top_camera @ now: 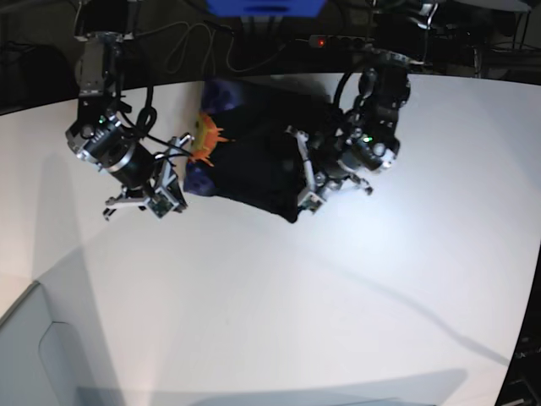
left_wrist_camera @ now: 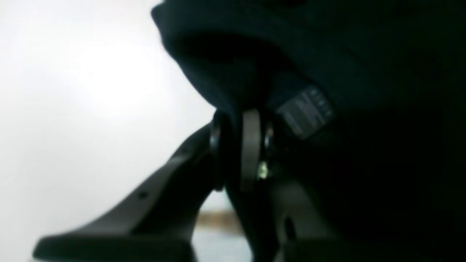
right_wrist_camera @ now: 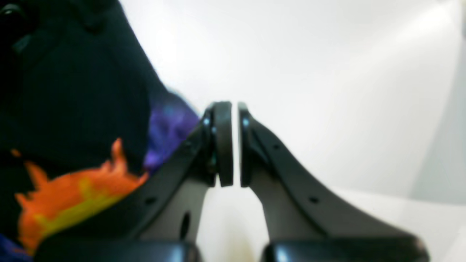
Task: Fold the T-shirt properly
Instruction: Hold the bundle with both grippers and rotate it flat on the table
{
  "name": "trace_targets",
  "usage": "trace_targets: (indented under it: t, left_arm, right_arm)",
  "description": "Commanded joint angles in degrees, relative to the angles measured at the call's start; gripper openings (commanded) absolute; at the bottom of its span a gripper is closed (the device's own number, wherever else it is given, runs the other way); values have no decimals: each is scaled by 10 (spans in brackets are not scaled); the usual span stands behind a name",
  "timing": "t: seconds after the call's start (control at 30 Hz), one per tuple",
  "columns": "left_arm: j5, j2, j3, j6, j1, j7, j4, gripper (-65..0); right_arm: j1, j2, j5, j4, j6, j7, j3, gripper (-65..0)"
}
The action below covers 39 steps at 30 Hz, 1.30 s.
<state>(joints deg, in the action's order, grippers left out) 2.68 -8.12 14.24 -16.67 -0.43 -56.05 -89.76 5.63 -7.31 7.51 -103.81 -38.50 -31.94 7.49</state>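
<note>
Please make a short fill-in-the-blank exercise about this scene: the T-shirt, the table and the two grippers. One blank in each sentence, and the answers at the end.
1. The left gripper is shut on the ____ cloth of the T-shirt.
2. The right gripper is shut and holds ____.
3. The print on the T-shirt shows orange-yellow flames on a ____ ground.
4. The table under the T-shirt is ____ in colour.

Missing words: black; nothing; purple; white

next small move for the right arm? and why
Probably open the right gripper and reach back to the T-shirt. Its jaws are shut on nothing, beside the printed edge, while the left gripper already pinches black cloth. The shirt lies bunched, so a second grip seems needed.
</note>
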Motion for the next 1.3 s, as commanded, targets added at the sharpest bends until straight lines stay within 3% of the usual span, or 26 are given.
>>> trace_targets:
  t: [0.0, 0.1, 0.4, 0.73, 1.03, 1.1, 1.27]
  left_arm:
    - [-61, -7, 27, 4, -4, -43, 32, -650]
    - [-97, -9, 97, 4, -50, -26, 76, -650]
    - [-102, -4, 231, 3, -125, 66, 114, -650]
    - [-105, 47, 266, 4, -203, 65, 196, -650]
    - [-196, 48, 377, 3, -214, 70, 225, -650]
    - [-214, 52, 381, 3, -214, 67, 222, -594]
    - [-249, 55, 377, 3, -213, 70, 199, -309]
  right_arm:
    - [-6, -3, -9, -10, -15, 15, 8, -649]
    - [4, -3, -8, -12, -15, 15, 31, -649]
    - [40, -3, -8, -13, -15, 15, 84, -649]
    - [70, 12, -9, -15, -15, 15, 86, -649]
    - [85, 16, -9, -15, -15, 16, 86, -649]
    - [85, 16, -9, -15, -15, 16, 86, -649]
    - [85, 16, -9, -15, -15, 16, 86, -649]
